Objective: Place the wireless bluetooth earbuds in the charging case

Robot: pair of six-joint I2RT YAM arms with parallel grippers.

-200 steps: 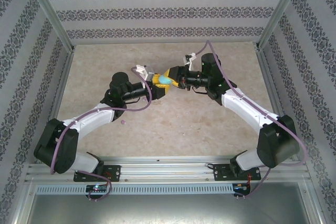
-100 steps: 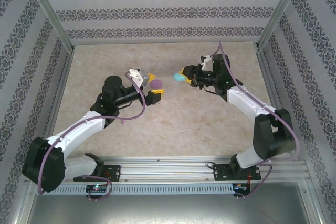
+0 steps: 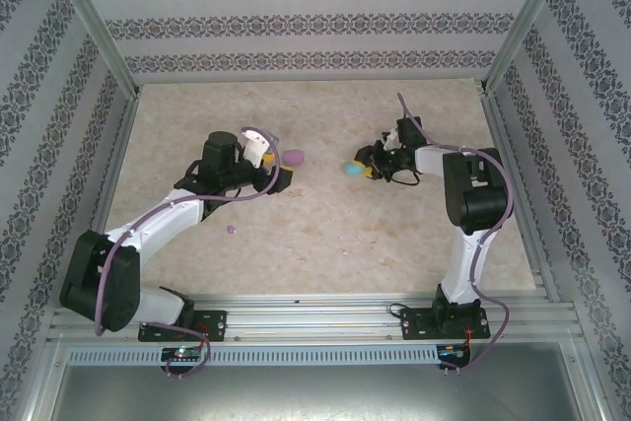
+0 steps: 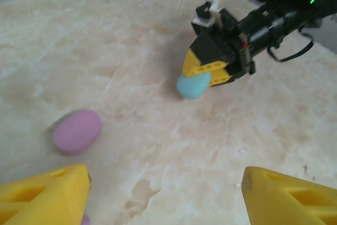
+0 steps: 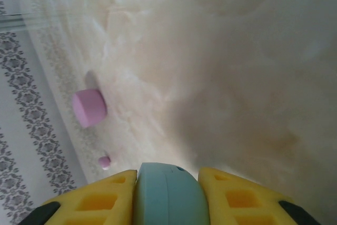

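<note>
— What lies nearest the arm bases?
— One pink-lilac earbud [image 3: 231,229], loose on the surface [image 3: 394,244]. It is on the near side of the left hand [image 4: 164,188], apart from it. That hand's fingers stand wide apart.
— And beyond?
— The pink case [image 4: 77,130] lies just ahead. Farther on, the right hand [image 5: 168,183] is clamped on the blue case [image 4: 192,85].

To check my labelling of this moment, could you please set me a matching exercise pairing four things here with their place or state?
Things: 1 pink case; 2 blue case; 3 left claw; 4 pink earbud.
States: A open, empty; B held in the right claw; C tiny, loose on the table; D oval, lying free on the table.
Pairs: 1-D, 2-B, 3-A, 4-C.
</note>
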